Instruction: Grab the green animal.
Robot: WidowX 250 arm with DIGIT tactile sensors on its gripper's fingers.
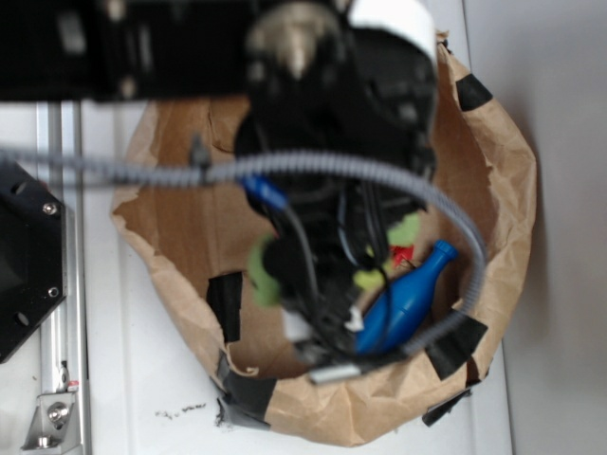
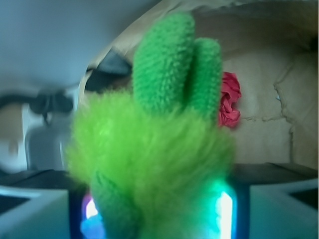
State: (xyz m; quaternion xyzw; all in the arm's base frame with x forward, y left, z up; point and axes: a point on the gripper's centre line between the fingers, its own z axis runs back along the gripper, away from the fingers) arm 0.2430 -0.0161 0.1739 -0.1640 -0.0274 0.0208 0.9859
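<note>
The green animal [image 2: 154,149] fills the wrist view: a fuzzy lime-green body with two knitted green limbs pointing up. It sits squeezed between my two grey fingers [image 2: 35,209], whose inner pads glow on either side of it. My gripper [image 2: 157,211] is shut on it. In the exterior view the gripper [image 1: 322,284] hangs inside a brown paper bag [image 1: 503,190], and green bits of the animal [image 1: 264,272] stick out beside the black arm, which hides the rest.
A blue plastic bottle [image 1: 408,299] lies on the bag's floor at the right, next to a red fabric flower [image 1: 402,254] [image 2: 229,99]. Black tape patches [image 1: 226,301] dot the bag's crumpled walls. A metal rail [image 1: 59,379] runs along the left.
</note>
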